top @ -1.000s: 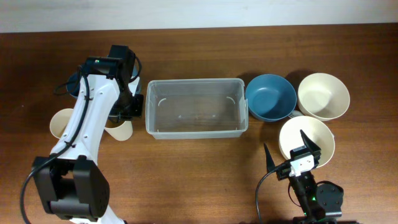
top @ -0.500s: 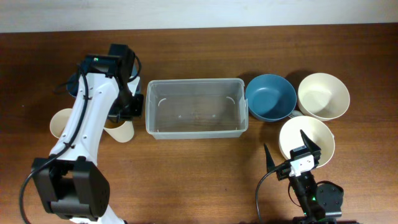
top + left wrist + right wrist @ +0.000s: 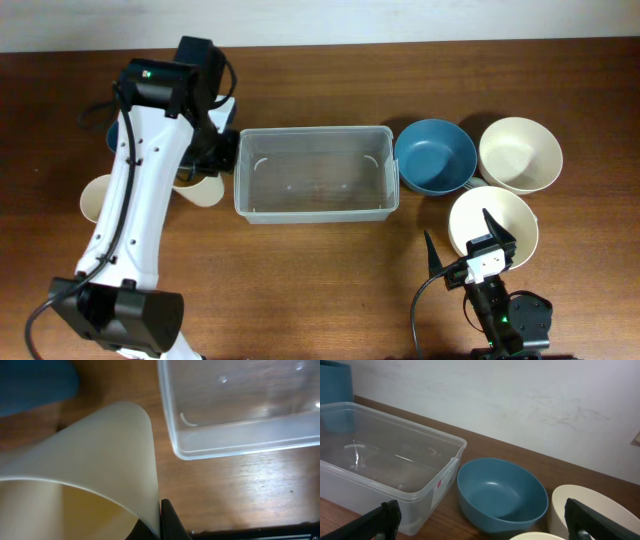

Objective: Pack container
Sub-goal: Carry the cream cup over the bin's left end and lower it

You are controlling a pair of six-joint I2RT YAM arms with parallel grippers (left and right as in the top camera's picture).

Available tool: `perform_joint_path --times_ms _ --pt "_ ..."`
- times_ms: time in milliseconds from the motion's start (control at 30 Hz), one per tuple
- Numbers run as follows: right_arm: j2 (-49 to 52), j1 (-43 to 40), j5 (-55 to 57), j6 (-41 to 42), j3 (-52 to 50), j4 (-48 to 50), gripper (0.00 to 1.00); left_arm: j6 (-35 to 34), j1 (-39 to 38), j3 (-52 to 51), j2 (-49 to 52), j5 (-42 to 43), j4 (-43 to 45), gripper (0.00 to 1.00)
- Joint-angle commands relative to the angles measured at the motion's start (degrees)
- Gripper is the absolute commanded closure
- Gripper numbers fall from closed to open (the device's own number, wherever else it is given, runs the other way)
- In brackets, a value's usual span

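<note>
The clear plastic container [image 3: 315, 133] stands in the middle of the table, with nothing in it. It also shows in the left wrist view [image 3: 240, 440] and in the right wrist view [image 3: 385, 455]. My left gripper [image 3: 207, 168] is shut on the wall of a cream cup [image 3: 205, 190], just left of the container's left end. In the left wrist view the cup [image 3: 100, 455] fills the left part of the frame, with a dark finger [image 3: 167, 522] pressed on its rim. My right gripper [image 3: 465, 250] is open and empty at the front right, and its fingers [image 3: 485, 525] frame the bowls.
A blue bowl [image 3: 434, 157] touches the container's right end. Two cream bowls [image 3: 520, 153] [image 3: 490, 222] sit further right. Another cream cup [image 3: 95, 197] lies at the far left, and a blue cup [image 3: 113, 135] is partly hidden behind the left arm.
My left arm has risen and shifted toward the far side, carrying the cream cup up and closer to the container's left end. The right arm has not moved.
</note>
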Motion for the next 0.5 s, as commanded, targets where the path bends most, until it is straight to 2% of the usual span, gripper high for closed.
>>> perform_joint_path --times_ms 0,167,333,467 --pt "-0.2 0.4 -0.3 -0.2 -0.3 -0.3 0.01 0.1 -2.4 4.6 0.1 0.2 -1.0 0.98" --pt "-0.2 0.4 -0.3 -0.2 -0.3 -0.3 0.01 0.1 -3.7 9.5 0.1 0.2 -0.8 0.99" --pt "-0.2 0.4 -0.3 -0.2 -0.3 -0.3 0.01 0.2 -5.2 10.1 0.2 0.5 5.3 0.99" --pt "-0.2 0.4 -0.3 -0.2 -0.3 -0.3 0.01 2.0 -6.1 10.1 0.3 4.3 8.1 0.98"
